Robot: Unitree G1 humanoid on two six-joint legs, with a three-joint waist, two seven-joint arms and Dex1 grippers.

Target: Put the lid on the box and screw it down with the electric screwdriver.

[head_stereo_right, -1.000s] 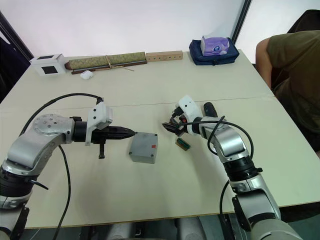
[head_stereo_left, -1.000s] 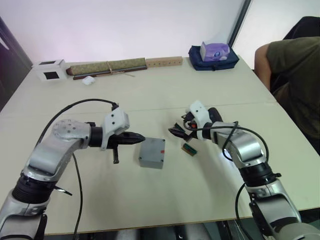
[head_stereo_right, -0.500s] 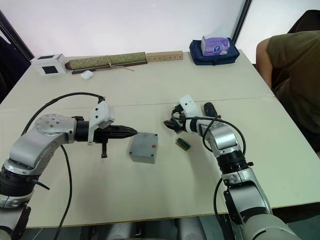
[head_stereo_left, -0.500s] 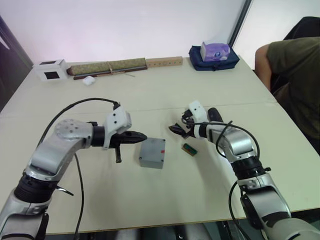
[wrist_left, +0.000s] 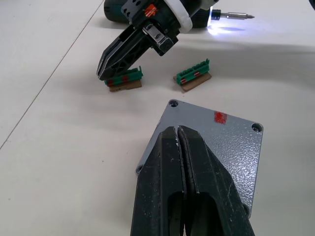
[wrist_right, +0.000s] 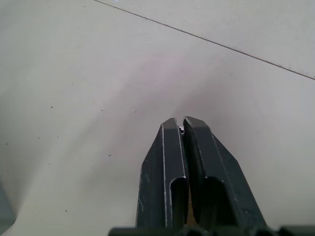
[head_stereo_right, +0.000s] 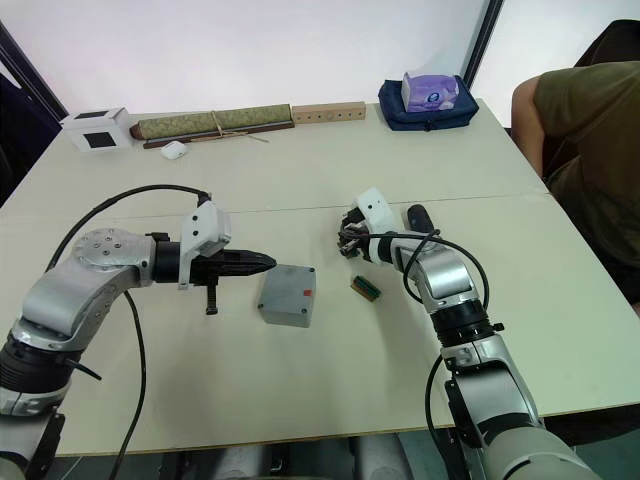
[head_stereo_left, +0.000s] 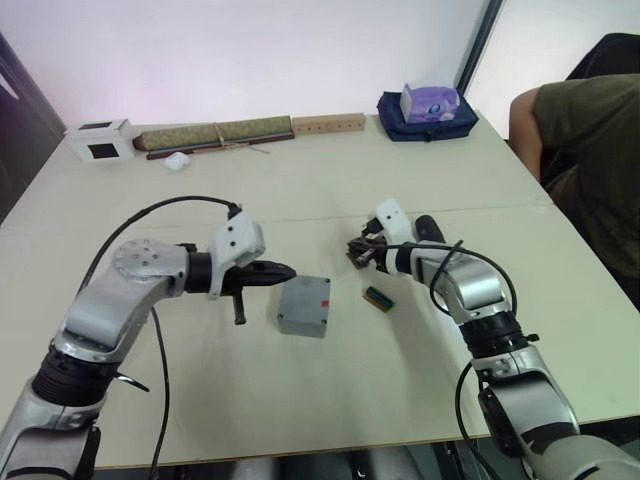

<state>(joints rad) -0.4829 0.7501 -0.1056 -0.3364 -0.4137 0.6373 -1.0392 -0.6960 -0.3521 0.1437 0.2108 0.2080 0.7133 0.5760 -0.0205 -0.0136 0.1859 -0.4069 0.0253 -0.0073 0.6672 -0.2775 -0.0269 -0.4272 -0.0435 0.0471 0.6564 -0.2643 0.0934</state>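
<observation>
We are looking down over a pale table (head_stereo_left: pixel 300 400) with both of our arms reaching toward its middle. The box (head_stereo_left: pixel 304 305), a small grey square with its lid (wrist_left: pixel 211 142) already sitting on top, is resting flat near the table's centre; a small red mark is showing on the lid's face. Whether the lid is fully seated, we cannot tell.

Our left gripper (head_stereo_left: pixel 285 271) is hovering just beside the box, at about ten o'clock from it, pointing toward it, its two black fingers (wrist_left: pixel 167 196) pressed together and holding nothing.

Our right gripper (head_stereo_left: pixel 354 252) is sitting at about two o'clock from the box, near but apart from it. Its fingers (wrist_right: pixel 170 177) are also pressed together; in the wrist view a tiny pale speck is showing at the tips, too small for us to name. In the left wrist view these tips are touching down on a small green block (wrist_left: pixel 124 80).

A second small green block (head_stereo_left: pixel 378 298) is lying on the table at three o'clock from the box, just beside it.

The electric screwdriver (head_stereo_right: pixel 417 218), dark and thick, is lying on the table behind our right wrist, at about two o'clock from the box, its light (wrist_left: pixel 214 16) glowing at the metal bit.

A person (head_stereo_left: pixel 590 150) in a dark shirt is sitting at the table's right edge.
</observation>
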